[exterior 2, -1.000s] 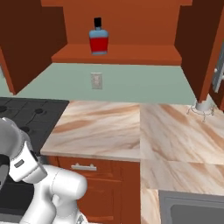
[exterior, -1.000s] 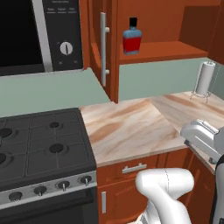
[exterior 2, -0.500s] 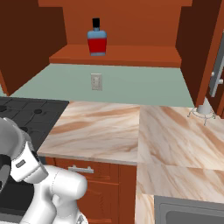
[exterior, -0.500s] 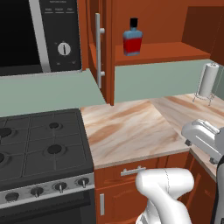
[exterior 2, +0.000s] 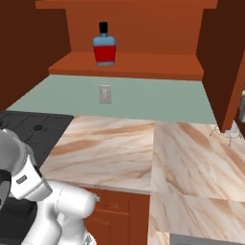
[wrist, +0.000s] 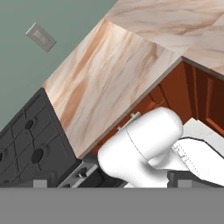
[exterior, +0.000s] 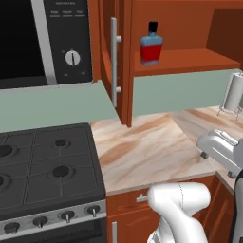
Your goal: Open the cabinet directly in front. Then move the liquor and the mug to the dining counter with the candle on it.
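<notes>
Marble worktop [exterior 2: 158, 158] is stretching below the cabinet [exterior: 124, 61], whose doors are standing open. Liquor [exterior 2: 104, 44] is sitting upright near the shelf's front edge, toward its left end. Stove [exterior: 47, 166] is adjoining the worktop's left edge. My pincer's jaws are spreading wide, holding nothing.

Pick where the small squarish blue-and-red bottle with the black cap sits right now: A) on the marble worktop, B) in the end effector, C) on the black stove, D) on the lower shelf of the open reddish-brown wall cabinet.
D: the small squarish blue-and-red bottle with the black cap stands upright on the lower shelf of the open reddish-brown wall cabinet, above the marble worktop.
</notes>
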